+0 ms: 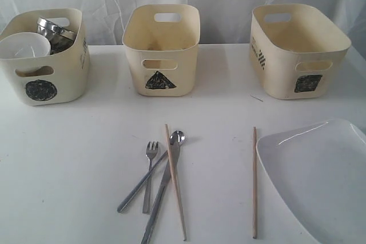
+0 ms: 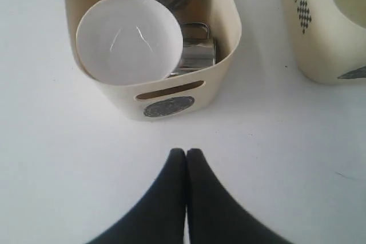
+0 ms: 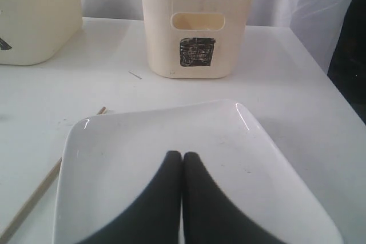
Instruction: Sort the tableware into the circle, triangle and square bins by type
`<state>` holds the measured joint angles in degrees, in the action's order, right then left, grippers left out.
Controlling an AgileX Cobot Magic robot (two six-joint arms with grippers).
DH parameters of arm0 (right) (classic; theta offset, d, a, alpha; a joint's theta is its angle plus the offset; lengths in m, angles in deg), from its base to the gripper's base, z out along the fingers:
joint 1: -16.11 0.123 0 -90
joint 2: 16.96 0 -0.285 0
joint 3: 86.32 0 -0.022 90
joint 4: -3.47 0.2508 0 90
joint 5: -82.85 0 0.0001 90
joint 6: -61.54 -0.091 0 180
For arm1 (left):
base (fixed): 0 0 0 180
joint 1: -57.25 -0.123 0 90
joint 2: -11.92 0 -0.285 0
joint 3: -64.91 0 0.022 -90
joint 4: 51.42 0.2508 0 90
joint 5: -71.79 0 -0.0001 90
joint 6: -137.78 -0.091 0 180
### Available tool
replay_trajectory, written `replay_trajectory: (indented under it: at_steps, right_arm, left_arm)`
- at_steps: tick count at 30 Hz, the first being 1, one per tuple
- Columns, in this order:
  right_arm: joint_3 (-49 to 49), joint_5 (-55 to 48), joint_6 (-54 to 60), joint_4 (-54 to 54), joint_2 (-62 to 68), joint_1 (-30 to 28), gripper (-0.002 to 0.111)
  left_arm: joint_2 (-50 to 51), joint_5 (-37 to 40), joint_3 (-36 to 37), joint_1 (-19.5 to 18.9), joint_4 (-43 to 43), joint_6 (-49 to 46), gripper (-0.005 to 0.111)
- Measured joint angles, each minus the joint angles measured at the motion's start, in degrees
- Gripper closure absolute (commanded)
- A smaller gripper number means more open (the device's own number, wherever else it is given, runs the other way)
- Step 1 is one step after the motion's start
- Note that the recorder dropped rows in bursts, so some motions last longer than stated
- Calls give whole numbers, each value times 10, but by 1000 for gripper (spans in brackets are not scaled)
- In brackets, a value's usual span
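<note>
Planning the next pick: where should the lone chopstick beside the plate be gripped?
Probably the chopstick, on its half farther from the square bin, from straight above, jaws across it. It lies flat, and there the plate rim curves away, leaving room.

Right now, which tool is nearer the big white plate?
Right. The right tool is over the white plate; the left tool is in front of the circle bin, away from it.

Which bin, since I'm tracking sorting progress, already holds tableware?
The circle bin: it holds a white bowl and steel vessels; the triangle bin and square bin look empty.
</note>
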<state>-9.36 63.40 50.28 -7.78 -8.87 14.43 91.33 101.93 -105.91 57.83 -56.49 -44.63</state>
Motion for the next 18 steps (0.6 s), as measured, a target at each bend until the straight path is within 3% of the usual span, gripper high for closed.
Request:
replay_trajectory:
  at_steps: [18]
  right_arm:
    - [0, 0, 0, 0, 0, 0, 108]
  left_arm:
    - [-419, -53, 156, 0, -7, 19, 107]
